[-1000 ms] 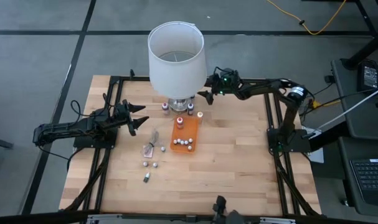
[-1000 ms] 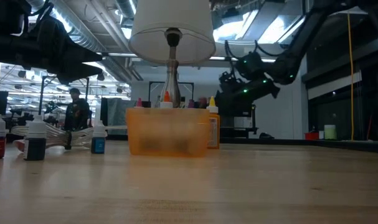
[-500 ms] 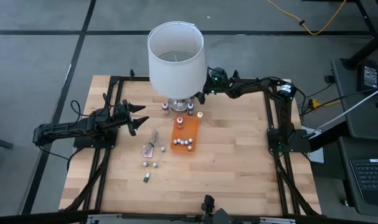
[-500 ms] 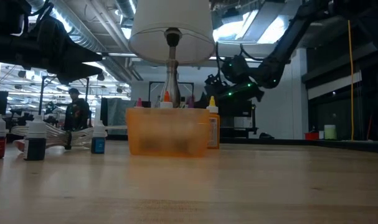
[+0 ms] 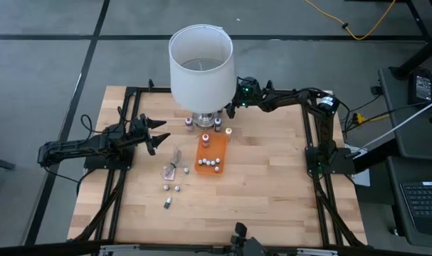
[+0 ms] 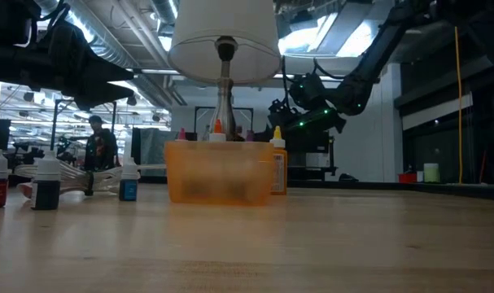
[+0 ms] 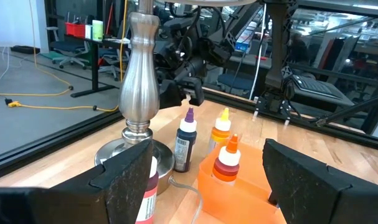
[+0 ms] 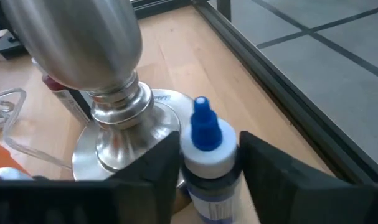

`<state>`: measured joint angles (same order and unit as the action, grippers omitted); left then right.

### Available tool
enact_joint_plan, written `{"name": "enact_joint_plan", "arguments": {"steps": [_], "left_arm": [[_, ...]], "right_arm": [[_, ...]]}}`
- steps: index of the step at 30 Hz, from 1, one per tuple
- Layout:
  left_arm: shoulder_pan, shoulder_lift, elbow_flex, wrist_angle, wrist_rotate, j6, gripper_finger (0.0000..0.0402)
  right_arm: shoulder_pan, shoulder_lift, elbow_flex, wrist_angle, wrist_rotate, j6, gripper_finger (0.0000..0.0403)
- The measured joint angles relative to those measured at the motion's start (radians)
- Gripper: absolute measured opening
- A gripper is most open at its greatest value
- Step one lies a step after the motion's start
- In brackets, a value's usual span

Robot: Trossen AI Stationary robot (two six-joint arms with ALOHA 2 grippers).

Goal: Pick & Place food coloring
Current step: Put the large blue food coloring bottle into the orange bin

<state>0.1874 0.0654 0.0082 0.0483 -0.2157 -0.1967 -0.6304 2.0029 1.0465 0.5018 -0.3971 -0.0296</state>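
Note:
My right gripper (image 5: 232,108) hangs near the table's far edge, just right of the lamp's metal base (image 8: 108,93), raised above the table in the low view (image 6: 281,110). It is shut on a blue-tipped food coloring bottle (image 8: 204,134). My left gripper (image 5: 157,132) waits open at the table's left, facing the lamp (image 7: 204,183). A purple-tipped bottle (image 7: 187,140) and a yellow one (image 7: 222,127) stand by the lamp base. Several bottles stand in the orange tray (image 5: 211,153). Others (image 5: 171,188) stand loose on the wood nearer the near edge. My right gripper holds the blue-tipped bottle by its white collar (image 8: 190,155), just under the tip, pinched between the two fingers (image 8: 152,167). The fingers come from the table's right, slanting down. The bottle stands upright in the hold; its lower end is cut off by the frame.
The white lamp shade (image 5: 201,65) hides part of the far table from above. A coiled clear cord (image 5: 176,158) lies left of the tray. Bare wood (image 5: 272,178) stretches over the table's right and near parts. A person (image 6: 100,150) shows in the room behind.
My right gripper moved toward the table's left, closer to the lamp, in the first half second, then kept still. The bottles and the tray have not moved.

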Motion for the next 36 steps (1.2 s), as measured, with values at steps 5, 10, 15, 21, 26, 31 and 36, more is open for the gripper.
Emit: {"name": "enact_joint_plan", "arguments": {"steps": [5, 10, 15, 21, 26, 31, 36], "left_arm": [[0.0, 0.0, 0.0, 0.0, 0.0, 0.0, 0.0294], [0.0, 0.0, 0.0, 0.0, 0.0, 0.0, 0.0294], [0.0, 0.0, 0.0, 0.0, 0.0, 0.0, 0.0294], [0.0, 0.0, 0.0, 0.0, 0.0, 0.0, 0.0294], [0.0, 0.0, 0.0, 0.0, 0.0, 0.0, 0.0294], [0.0, 0.0, 0.0, 0.0, 0.0, 0.0, 0.0294], [0.0, 0.0, 0.0, 0.0, 0.0, 0.0, 0.0294]], "right_arm": [[0.0, -0.001, 0.0, -0.003, 0.003, 0.033, 0.0118], [-0.003, -0.012, -0.003, -0.017, 0.022, 0.103, 0.0118], [-0.005, -0.046, -0.005, -0.084, 0.049, 0.108, 0.0126], [-0.02, -0.097, -0.037, -0.14, 0.075, 0.112, 0.0119], [-0.02, -0.199, -0.152, -0.139, 0.173, 0.104, 0.0119], [-0.02, -0.352, -0.267, -0.159, 0.243, 0.122, 0.0119], [0.018, -0.537, -0.365, -0.252, 0.325, 0.161, 0.0119]]}}
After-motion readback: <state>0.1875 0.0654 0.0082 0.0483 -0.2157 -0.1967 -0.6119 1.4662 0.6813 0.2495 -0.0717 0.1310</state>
